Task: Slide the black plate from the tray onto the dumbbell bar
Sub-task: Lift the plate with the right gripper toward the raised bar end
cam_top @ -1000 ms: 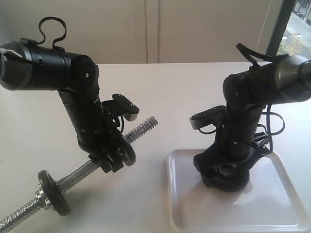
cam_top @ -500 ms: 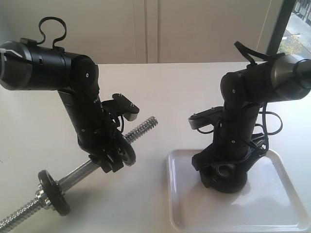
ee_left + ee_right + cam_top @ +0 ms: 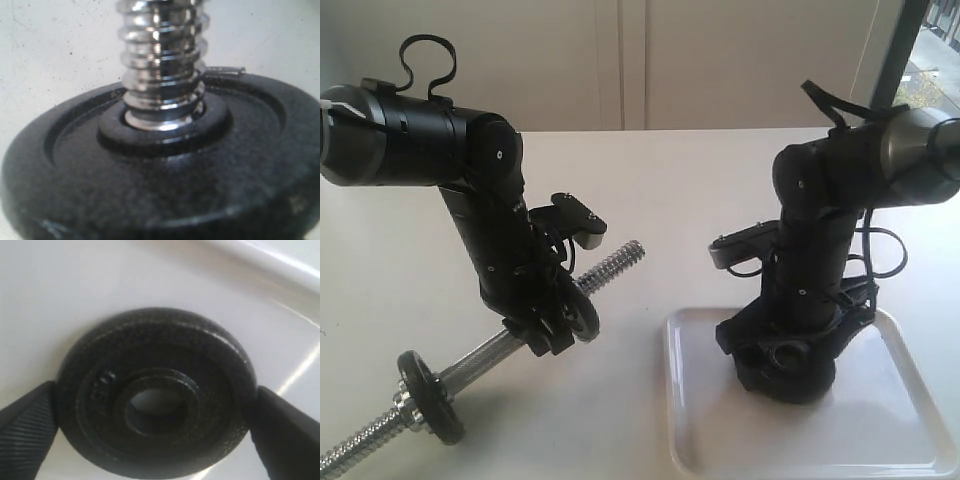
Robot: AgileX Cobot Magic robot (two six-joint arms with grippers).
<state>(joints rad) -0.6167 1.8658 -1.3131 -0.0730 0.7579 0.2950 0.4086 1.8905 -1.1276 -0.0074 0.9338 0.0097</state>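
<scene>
The black plate [image 3: 155,390] lies flat in the white tray [image 3: 900,420], centre hole up. My right gripper [image 3: 155,405] stands over it with a ribbed finger [image 3: 27,432] against each side of its rim. In the exterior view the right gripper [image 3: 782,358] is down in the tray on the plate [image 3: 798,385]. My left gripper [image 3: 552,335] holds the chrome dumbbell bar [image 3: 485,352] slanted off the table, threaded end [image 3: 615,262] raised. A black disc [image 3: 165,190] sits on the bar [image 3: 162,60] at that gripper.
A second black disc [image 3: 428,395] sits low on the bar beside a chrome collar nut [image 3: 408,412], near the table's front left. The tray's rim [image 3: 260,260] runs close behind the plate. Bare white table [image 3: 670,180] lies between the two arms.
The right arm has leaned slightly left and its gripper has shifted a little over the tray. The left arm and the bar have not moved.
</scene>
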